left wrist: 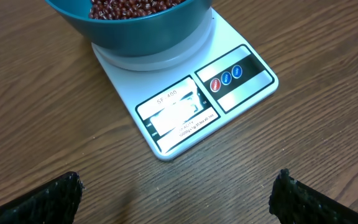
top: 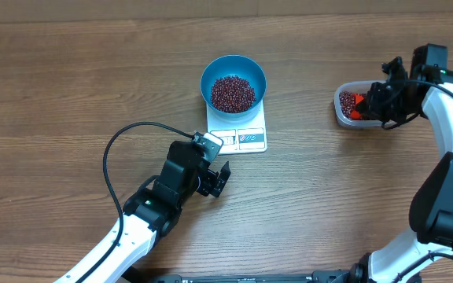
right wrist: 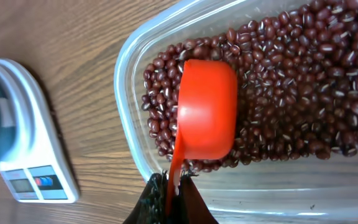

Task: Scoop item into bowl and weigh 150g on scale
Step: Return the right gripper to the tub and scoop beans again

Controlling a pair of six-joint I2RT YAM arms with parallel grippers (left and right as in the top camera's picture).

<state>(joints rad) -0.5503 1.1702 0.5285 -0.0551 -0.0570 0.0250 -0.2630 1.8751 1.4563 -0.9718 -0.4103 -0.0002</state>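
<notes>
Resting on the white scale (top: 238,139), the blue bowl (top: 206,82) holds a bean mound (top: 233,93); display (left wrist: 176,115) unreadable, weight unconfirmed. Right jaws pinch an orange scoop (right wrist: 207,109) lying in the bean container (right wrist: 129,106); left jaws wide, empty

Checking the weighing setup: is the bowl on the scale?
On. The bowl, holding beans, sits on the scale, leaving its display edge clear.

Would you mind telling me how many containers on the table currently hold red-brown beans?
2. The round deep blue bowl sits on the small flat white scale mid-table; the clear rounded-rectangular plastic container lies to the right, with an orange plastic scoop in it.
</notes>
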